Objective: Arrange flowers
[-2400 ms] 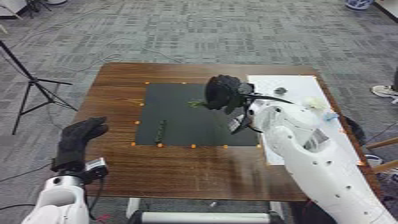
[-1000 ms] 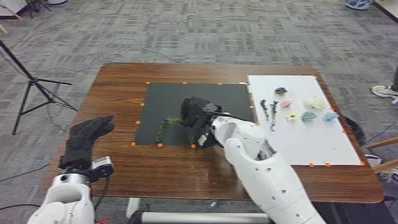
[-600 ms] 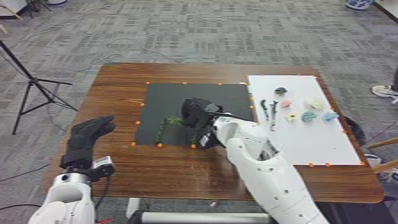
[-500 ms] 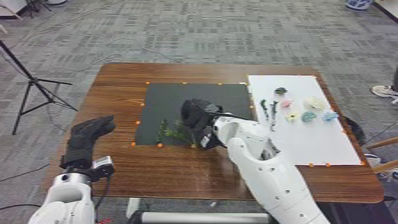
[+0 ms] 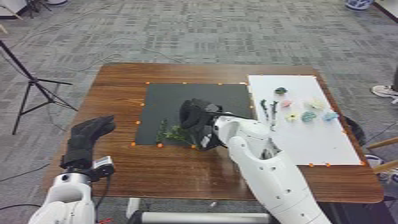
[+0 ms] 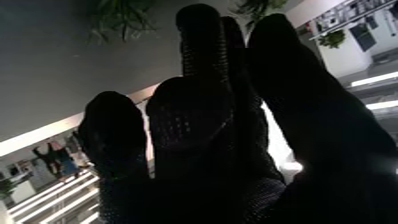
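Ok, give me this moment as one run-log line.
right hand over black mat, beside green sprigs | left hand by left edge of table | flowers on white mat

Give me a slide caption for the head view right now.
Right hand over the black mat beside green stems, flowers waiting on the white sheet.

Below my right hand [image 5: 194, 116] I have a brown wooden table [image 5: 114, 107] with rounded corners. Past its far edge, well beyond my hand, grey carpet [image 5: 195, 30] spreads in a patchy, woven-looking pattern. A black tripod [image 5: 32, 79] stands on the floor well off to my hand's left, its legs splayed. Far beyond and to the right sits something blue and white [image 5: 358, 4], cut off. Nearer on that side, I see light wooden furniture [image 5: 384, 144]. From my wrist, long bright lights [image 6: 380, 78] glow behind my hand.
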Available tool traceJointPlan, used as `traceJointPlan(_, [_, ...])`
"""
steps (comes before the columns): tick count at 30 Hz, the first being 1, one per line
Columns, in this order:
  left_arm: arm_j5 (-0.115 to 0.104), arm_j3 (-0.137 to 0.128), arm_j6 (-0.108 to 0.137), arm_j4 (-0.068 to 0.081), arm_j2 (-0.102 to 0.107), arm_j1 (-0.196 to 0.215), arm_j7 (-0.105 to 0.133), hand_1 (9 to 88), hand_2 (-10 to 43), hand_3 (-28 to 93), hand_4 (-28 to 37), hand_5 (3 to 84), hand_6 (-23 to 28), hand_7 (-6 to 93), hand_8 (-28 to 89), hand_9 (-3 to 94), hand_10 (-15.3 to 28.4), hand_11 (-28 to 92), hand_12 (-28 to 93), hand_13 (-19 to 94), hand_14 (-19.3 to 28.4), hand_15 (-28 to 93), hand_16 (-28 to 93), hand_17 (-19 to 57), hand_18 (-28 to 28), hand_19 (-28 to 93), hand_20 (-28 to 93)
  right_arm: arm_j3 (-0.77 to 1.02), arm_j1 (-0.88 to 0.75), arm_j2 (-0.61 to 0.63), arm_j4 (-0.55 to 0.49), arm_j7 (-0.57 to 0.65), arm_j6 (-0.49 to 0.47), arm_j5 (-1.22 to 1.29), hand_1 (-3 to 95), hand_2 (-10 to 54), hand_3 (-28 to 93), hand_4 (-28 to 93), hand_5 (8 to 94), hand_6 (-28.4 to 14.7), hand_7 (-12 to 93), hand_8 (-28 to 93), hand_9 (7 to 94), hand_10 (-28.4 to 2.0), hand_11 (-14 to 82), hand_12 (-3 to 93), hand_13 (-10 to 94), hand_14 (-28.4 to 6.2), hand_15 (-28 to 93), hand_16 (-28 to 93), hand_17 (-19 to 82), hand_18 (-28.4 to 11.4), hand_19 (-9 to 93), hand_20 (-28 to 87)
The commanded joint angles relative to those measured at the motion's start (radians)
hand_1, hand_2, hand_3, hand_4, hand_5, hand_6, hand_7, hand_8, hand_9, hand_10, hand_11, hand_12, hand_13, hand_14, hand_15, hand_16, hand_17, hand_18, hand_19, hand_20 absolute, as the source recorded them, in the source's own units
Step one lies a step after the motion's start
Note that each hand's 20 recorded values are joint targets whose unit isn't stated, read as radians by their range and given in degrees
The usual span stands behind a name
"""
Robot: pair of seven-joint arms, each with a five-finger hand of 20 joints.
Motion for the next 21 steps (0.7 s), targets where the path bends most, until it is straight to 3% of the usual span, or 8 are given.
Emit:
traceJointPlan(1, [-0.001, 0.011, -0.011, 0.001, -0.005, -0.005, -0.006, 32.0, 10.8, 65, -20.1, 57.0, 6.4, 14.6, -6, 54.3, 15.7, 30, 13, 43, 18.1, 28, -5, 10.3, 11.1, 9, 17, 0.015, 0.002, 0.033, -0.067, 0.054, 0.061, 0.082, 45.4, -9.5, 68, -15, 62.4, -0.4, 26, 13, 72.6, -10.9, 15.3, 19.4, 85, -2.0, 59, 37, 55, -16.9, 93, 59])
traceJointPlan(7, [0.001, 0.0, -0.006, -0.005, -0.002, 0.003, -0.007, 31.7, 10.8, 66, -20.8, 57.2, 5.9, 15.4, -7, 55.0, 15.6, 30, 13, 44, 18.3, 28, -5, 10.3, 11.2, 9, 18, 0.041, -0.071, 0.134, -0.237, 0.13, 0.068, 0.27, 34.6, -9.5, 71, -14, 61.4, -1.4, 26, -7, 69.8, -12.2, 15.7, 18.8, 82, -4.8, 60, 36, 52, -18.3, 93, 58])
traceJointPlan(10, [-0.002, -0.017, -0.001, -0.014, 0.001, 0.022, -0.011, 31.2, 11.0, 66, -21.1, 57.4, 5.5, 15.8, -7, 55.3, 15.5, 29, 13, 44, 18.4, 27, -5, 10.3, 11.2, 9, 18, 0.066, -0.131, 0.175, -0.317, 0.195, 0.058, 0.406, 30.0, -6.3, 69, -13, 64.4, -2.2, 24, -7, 71.8, -13.8, 15.5, 18.6, 82, -6.3, 60, 36, 52, -18.8, 93, 58])
traceJointPlan(15, [0.002, -0.021, -0.007, -0.017, 0.003, 0.026, -0.016, 30.9, 11.3, 66, -21.4, 57.2, 5.2, 16.2, -8, 55.6, 15.2, 29, 13, 44, 18.3, 27, -5, 10.2, 11.4, 10, 18, 0.116, -0.247, 0.214, -0.402, 0.281, 0.039, 0.606, 24.2, 0.8, 66, -13, 69.0, -3.4, 21, -6, 75.0, -15.4, 14.8, 18.3, 83, -8.2, 59, 35, 52, -20.5, 93, 57])
traceJointPlan(21, [0.002, -0.026, -0.009, -0.02, 0.012, 0.028, -0.017, 30.7, 11.4, 66, -21.4, 57.1, 4.9, 16.3, -8, 55.6, 15.0, 28, 13, 44, 18.1, 27, -4, 9.8, 11.8, 10, 18, 0.157, -0.368, 0.239, -0.454, 0.317, -0.005, 0.713, 21.5, 5.2, 64, -13, 72.2, -3.3, 19, -6, 77.5, -15.9, 13.7, 17.4, 84, -9.4, 57, 34, 52, -21.3, 93, 57])
